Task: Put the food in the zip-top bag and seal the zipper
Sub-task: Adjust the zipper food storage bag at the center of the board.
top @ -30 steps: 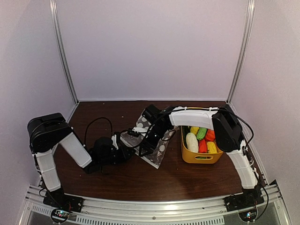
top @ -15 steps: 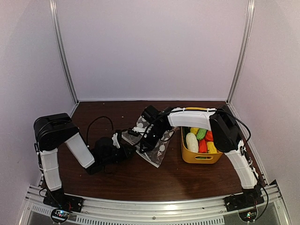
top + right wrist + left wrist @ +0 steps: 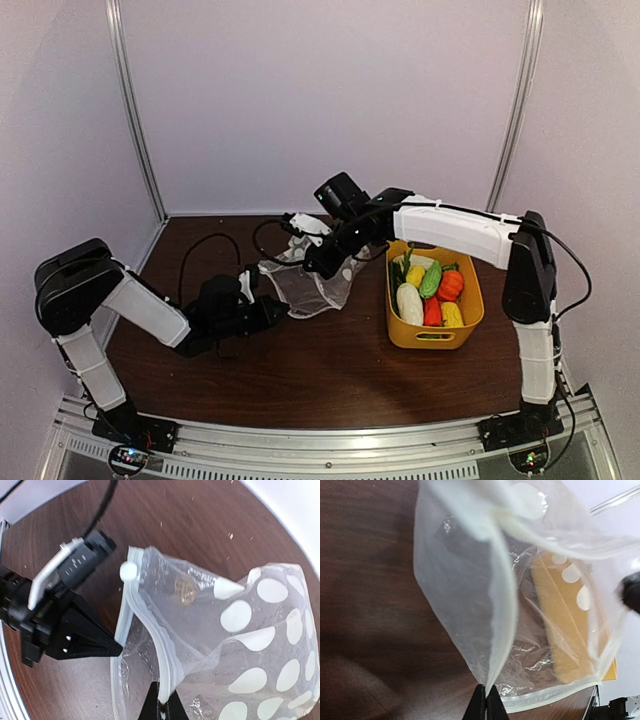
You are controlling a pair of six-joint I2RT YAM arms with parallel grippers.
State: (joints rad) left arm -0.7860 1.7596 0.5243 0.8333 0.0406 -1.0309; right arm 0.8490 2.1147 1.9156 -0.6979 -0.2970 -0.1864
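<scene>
Zip-top bag (image 3: 318, 290) pinched by closed left hand (image 3: 485, 705) and right hand (image 3: 161, 702).

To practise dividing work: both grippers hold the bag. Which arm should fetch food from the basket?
Right, probably: the yellow basket of food sits on its side, near the right gripper; the farther left gripper can hold the zip-top bag.
</scene>
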